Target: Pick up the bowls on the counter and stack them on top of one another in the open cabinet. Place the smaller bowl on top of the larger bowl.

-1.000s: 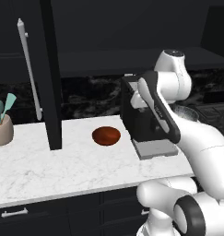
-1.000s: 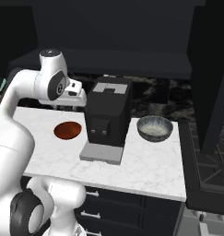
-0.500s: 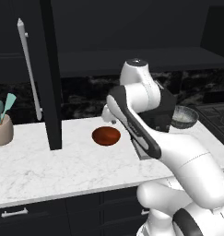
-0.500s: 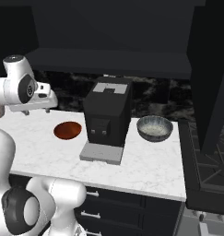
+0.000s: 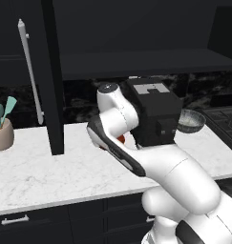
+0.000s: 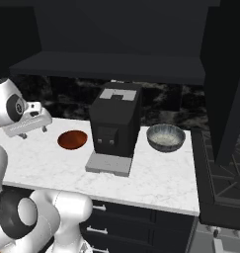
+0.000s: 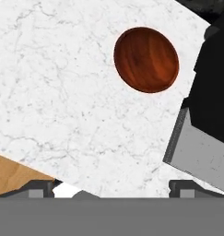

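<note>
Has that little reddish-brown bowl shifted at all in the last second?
No. In the right base view the smaller bowl sits on the counter just left of the black coffee machine, as before; the arm alone has swung.

Illumination was even and diffuse. The long white marble counter (image 7: 62, 92) rendered bright; the black upper wall cabinet (image 6: 121, 44) stayed dim. The small glossy reddish-brown bowl (image 7: 146, 59) showed soft sheen. Focus was sharp throughout.

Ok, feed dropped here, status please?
Gripper open, empty, above counter. Smaller bowl and larger bowl both on counter. Coffee machine stands between them.
</note>
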Controlling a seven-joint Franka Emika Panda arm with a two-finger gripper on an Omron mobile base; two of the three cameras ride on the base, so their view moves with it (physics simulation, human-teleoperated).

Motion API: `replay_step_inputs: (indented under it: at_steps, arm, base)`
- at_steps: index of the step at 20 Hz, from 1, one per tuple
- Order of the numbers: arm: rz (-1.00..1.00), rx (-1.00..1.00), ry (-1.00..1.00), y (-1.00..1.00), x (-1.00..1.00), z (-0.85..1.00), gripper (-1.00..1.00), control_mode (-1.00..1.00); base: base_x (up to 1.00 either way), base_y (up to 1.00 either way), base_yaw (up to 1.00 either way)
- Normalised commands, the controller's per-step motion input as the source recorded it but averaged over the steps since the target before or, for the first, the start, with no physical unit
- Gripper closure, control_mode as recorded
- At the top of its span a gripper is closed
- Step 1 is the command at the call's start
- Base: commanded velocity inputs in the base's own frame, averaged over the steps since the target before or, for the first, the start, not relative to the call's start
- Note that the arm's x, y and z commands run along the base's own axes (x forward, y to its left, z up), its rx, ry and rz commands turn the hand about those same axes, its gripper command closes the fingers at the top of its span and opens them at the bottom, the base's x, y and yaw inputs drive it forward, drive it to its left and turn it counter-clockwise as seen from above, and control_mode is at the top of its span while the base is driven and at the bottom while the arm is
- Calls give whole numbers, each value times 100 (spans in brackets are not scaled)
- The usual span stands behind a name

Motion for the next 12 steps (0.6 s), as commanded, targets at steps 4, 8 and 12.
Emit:
replay_step_inputs:
  at_steps: [4, 8, 12]
  arm:
    - [0, -2, 1, 0, 51, -59, -100, -100]
    - [0, 1, 0, 0, 68, -54, -100, -100]
    - [0, 0, 0, 0, 62, -47, -100, -100]
  base:
    - [0, 0, 0]
    - [0, 0, 0]
    - [0, 0, 0]
